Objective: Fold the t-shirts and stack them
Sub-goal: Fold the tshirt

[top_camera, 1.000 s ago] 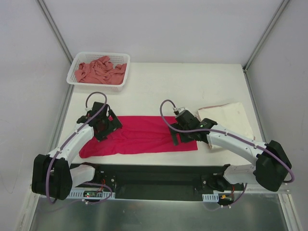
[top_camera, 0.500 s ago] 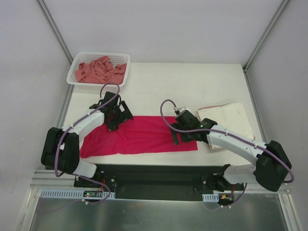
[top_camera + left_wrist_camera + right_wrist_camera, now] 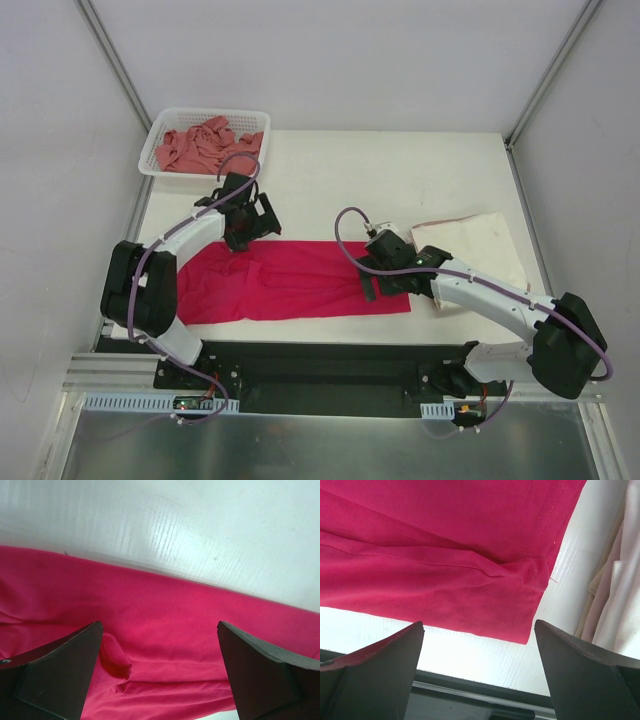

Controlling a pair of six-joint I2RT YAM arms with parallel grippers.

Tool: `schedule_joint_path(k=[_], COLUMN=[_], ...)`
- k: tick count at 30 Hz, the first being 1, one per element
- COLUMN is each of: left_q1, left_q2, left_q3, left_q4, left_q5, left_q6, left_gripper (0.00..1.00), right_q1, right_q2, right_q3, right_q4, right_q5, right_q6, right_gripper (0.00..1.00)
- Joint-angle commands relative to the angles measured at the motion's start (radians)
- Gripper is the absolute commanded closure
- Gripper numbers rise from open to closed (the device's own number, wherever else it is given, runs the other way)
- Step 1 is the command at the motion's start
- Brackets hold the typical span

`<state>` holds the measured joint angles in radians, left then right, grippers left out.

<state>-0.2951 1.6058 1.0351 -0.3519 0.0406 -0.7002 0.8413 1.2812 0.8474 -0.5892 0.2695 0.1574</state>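
The magenta-red t-shirt (image 3: 300, 280) lies flat in a long folded strip along the table's near edge. My left gripper (image 3: 243, 225) is open and empty over the strip's far edge near its left part. In the left wrist view (image 3: 159, 630) its jaws stand wide over wrinkled red cloth (image 3: 165, 610). My right gripper (image 3: 383, 277) is open and empty above the strip's right end. The right wrist view (image 3: 479, 625) shows the shirt's near right corner (image 3: 520, 615). The cream-white shirt (image 3: 472, 245) lies folded at the right and also shows in the right wrist view (image 3: 620, 595). Salmon-pink cloth (image 3: 205, 145) fills the basket.
A white mesh basket (image 3: 165, 172) stands at the table's far left corner. The black base rail (image 3: 320, 365) runs along the near edge, just in front of the red shirt. Metal frame posts rise at the far left and far right.
My left arm has swung from the strip's left end away from me and to the right, to the shirt's far edge. The right arm has hardly moved.
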Motion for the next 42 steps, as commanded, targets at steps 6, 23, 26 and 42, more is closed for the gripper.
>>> schedule_joint_path(k=[6, 23, 26, 42], left_q1=[-0.004, 0.010, 0.030, 0.125], left_q2=[-0.311, -0.222, -0.164, 0.020], left_q3=[-0.147, -0.219, -0.181, 0.117], left_q4=[-0.056, -0.022, -0.022, -0.022], left_q5=[-0.057, -0.271, -0.312, -0.397], left_q6=[0.051, -0.075, -0.058, 0.111], left_gripper=[0.01, 0.01, 0.01, 0.01], right_q1=[-0.004, -0.001, -0.001, -0.002], right_q2=[0.009, 0.037, 0.027, -0.049], right_q3=[0.032, 0.021, 0.018, -0.019], right_q4=[0.008, 0.029, 0.023, 0.009], right_q5=[-0.009, -0.058, -0.043, 0.011], right_q6=[0.011, 0.021, 0.024, 0.034], right_gripper=[0.03, 0.03, 0.03, 0.03])
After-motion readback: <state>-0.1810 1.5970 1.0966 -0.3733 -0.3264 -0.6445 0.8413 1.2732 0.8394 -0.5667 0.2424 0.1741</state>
